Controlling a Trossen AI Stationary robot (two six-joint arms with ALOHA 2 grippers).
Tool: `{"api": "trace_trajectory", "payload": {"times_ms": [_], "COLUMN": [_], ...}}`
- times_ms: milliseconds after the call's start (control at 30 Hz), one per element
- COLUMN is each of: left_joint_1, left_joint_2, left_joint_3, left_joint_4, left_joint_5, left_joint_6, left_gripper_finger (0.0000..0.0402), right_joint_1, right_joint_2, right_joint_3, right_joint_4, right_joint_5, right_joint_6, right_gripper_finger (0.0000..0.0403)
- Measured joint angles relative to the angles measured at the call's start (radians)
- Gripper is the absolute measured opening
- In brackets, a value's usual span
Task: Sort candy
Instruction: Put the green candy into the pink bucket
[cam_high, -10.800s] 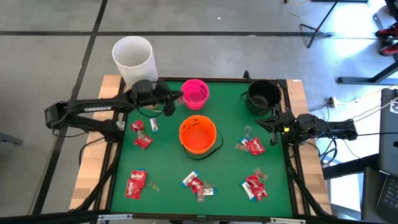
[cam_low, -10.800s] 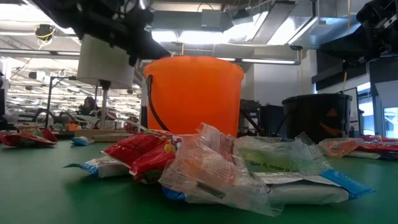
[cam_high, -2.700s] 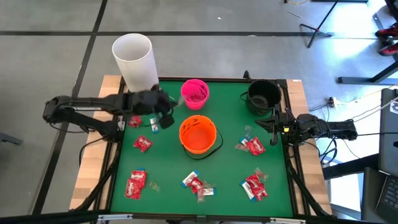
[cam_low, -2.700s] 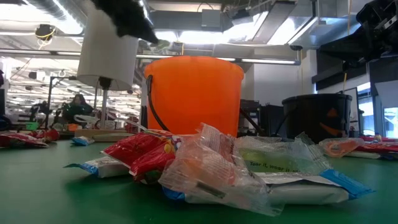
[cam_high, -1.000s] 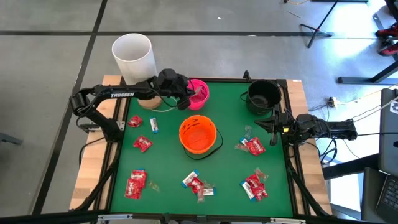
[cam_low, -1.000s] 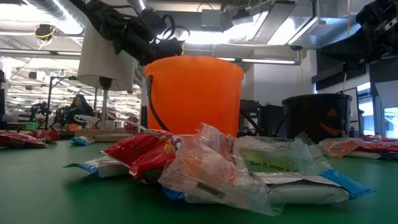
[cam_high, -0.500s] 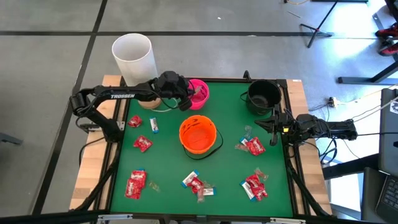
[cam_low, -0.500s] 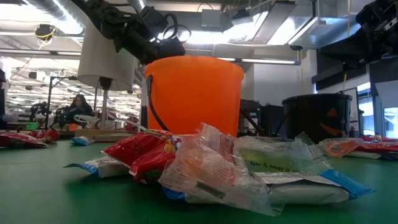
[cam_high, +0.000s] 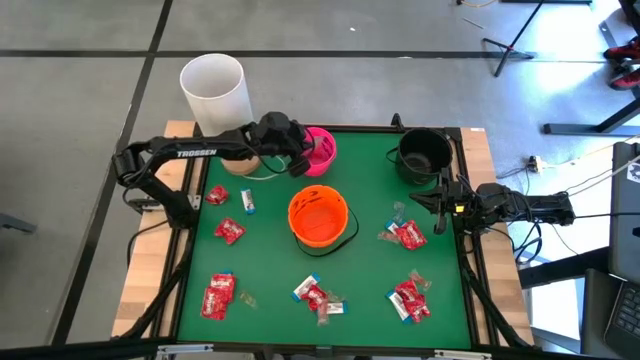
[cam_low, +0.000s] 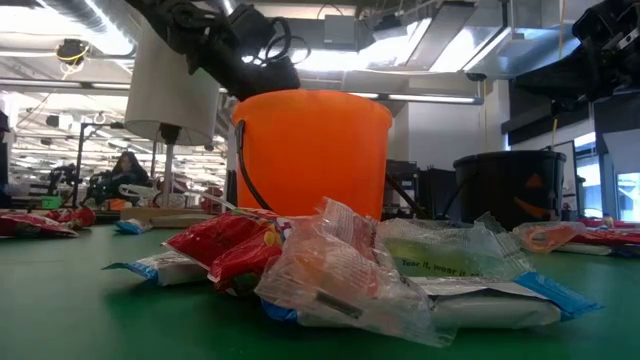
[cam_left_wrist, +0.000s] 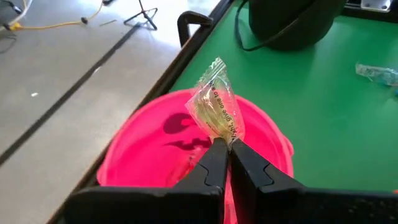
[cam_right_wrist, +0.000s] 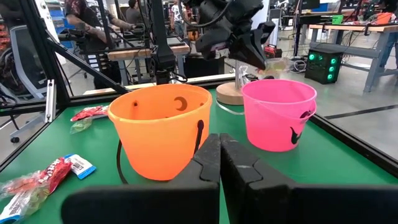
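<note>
Your left gripper (cam_left_wrist: 225, 144) is pinched together on a clear, pale-yellowish candy (cam_left_wrist: 217, 107) — the wrapper stands up from the very fingertips, held by its lower edge, directly above the open mouth of the pink bucket (cam_left_wrist: 140, 149). In the high view the gripper (cam_high: 300, 162) sits at the bucket's (cam_high: 318, 150) near-left rim, and the candy itself is too small to pick out there. From the right wrist view you can just see it as a pale scrap (cam_right_wrist: 272, 64) hanging over the pink bucket (cam_right_wrist: 277, 114).

Your right gripper (cam_right_wrist: 220, 148) waits at the table's right edge with its fingers closed together, holding nothing.

The rest of the candy lies in red-wrapped clusters (cam_high: 221, 295) on the green table (cam_high: 370, 200), around the orange bucket (cam_high: 318, 218); one heap (cam_low: 330, 262) fills the foreground of the low view and hides the orange bucket's (cam_low: 312, 150) base. The black bucket (cam_high: 423, 153) stands at the far right corner — what it holds cannot be made out.
</note>
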Motion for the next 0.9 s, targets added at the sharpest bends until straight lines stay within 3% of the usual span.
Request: {"api": "trace_trajectory", "payload": {"times_ms": [900], "left_joint_1": [0.003], "left_joint_2": [0.000], "left_joint_3": [0.050], "left_joint_4": [-0.092], "left_joint_5": [-0.030], "left_joint_6": [0.017], "left_gripper_finger": [0.0000], "right_joint_1": [0.000], "right_joint_2": [0.000], "right_joint_3": [0.000], "right_joint_4": [0.000], "right_joint_5": [0.000], "right_joint_6": [0.000], "right_gripper_finger": [0.0001]}}
